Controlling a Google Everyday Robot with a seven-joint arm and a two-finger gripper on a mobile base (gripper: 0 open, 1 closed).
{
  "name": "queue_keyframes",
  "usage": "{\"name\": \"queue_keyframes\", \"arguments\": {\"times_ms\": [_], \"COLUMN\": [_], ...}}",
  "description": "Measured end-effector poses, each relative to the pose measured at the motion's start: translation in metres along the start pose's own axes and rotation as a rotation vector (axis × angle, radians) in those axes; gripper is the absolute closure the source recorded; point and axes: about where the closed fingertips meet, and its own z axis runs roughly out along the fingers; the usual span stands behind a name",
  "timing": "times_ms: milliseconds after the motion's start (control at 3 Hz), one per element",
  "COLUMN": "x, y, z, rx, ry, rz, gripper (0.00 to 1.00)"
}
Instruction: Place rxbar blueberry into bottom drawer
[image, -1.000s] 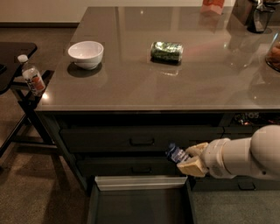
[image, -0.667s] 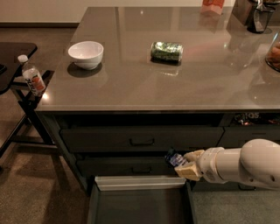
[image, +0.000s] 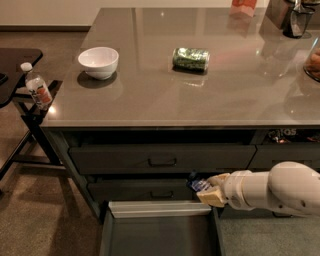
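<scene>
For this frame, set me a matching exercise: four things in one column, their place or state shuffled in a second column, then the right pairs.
Things:
1. bowl
2. can
3. snack bar
4. bottom drawer

Place or state:
A. pulled open below the counter
B. held by the gripper, above the drawer's back right corner
C. lying on its side on the counter
D. upright near the counter's left end

Pairs: 1-D, 2-C, 3-B, 4-A

- A glossy grey counter (image: 150, 95) reflected pale light.
- A brown speckled floor (image: 30, 220) surrounded it.
- A pale wall (image: 45, 12) stood behind.
- The gripper (image: 204, 190) hung low at the counter's front.
</scene>
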Motion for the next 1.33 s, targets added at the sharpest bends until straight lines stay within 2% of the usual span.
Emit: {"name": "queue_keyframes", "arguments": {"times_ms": [333, 667, 1000, 1333], "x": [0.017, 0.052, 0.086, 0.099], "y": [-0.003, -0.006, -0.007, -0.004], "z": [0.037, 0.094, 0.141, 0.157], "rx": [-0.019, -0.060, -0.118, -0.144], "ry": [-0.008, -0.010, 0.015, 0.024], "rz": [-0.002, -0.012, 0.006, 0.023], "gripper": [1.00, 1.00, 1.00, 1.00]}}
